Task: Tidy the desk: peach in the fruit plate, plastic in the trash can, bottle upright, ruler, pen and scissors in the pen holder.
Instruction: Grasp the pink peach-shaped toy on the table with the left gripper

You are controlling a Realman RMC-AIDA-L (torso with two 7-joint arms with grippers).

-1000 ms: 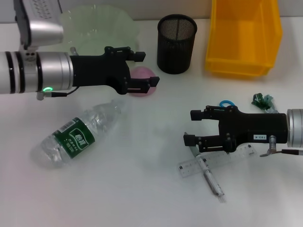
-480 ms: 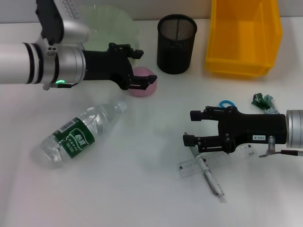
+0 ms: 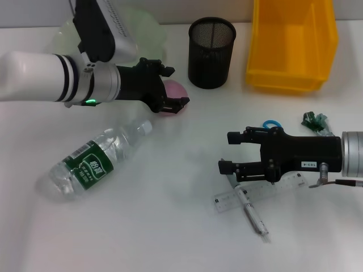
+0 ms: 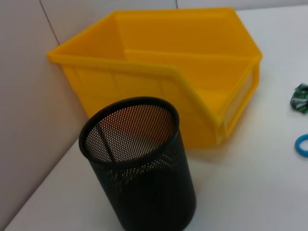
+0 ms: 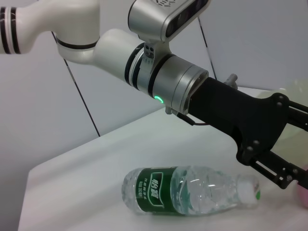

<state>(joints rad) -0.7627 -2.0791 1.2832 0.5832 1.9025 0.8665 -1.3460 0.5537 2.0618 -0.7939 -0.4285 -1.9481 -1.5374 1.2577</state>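
Pink peach (image 3: 173, 90) now straddled by lowered, open left pincer (image 3: 173, 88), right pincer (image 3: 235, 152) open

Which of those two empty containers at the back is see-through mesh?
The black round pen holder: its wall is fine mesh. The yellow bin beside it has solid plastic walls.

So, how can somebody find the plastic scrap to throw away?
Start at the yellow bin at the desk's far right. In front of it, beside the right gripper's arm, lies the plastic scrap. It is small, crumpled, dark green; the nearby ring is blue.
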